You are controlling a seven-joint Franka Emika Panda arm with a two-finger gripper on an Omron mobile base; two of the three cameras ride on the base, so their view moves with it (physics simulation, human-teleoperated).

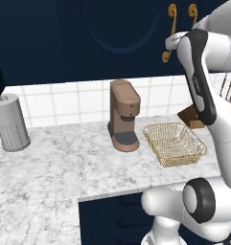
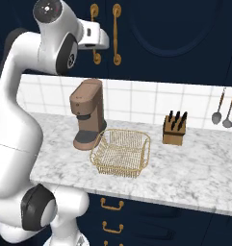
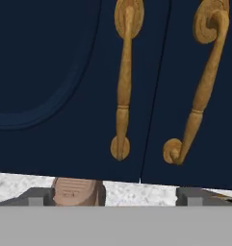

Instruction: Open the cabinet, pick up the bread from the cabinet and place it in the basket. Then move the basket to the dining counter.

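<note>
The navy wall cabinet [image 1: 112, 33] [image 2: 175, 33] [image 3: 50, 72] has both arched doors shut, so the bread is hidden. Two curved brass handles [image 3: 123, 81] [image 3: 199, 96] hang side by side at the door seam [image 2: 117, 33]. My gripper [image 3: 115, 197] is open, raised in front of these handles and a short way off, touching nothing [image 2: 104, 42]. The gold wire basket [image 1: 174, 143] [image 2: 121, 153] sits empty on the marble counter, beside the brown coffee machine [image 1: 124, 115] [image 2: 87, 113]. The dining counter is out of view.
A wooden knife block [image 1: 191, 117] [image 2: 175, 129] stands behind the basket at the tiled wall. A grey perforated canister [image 1: 10, 123] sits at far left. Ladles [image 2: 223, 113] hang on the wall at right. The marble counter [image 1: 64, 162] runs below.
</note>
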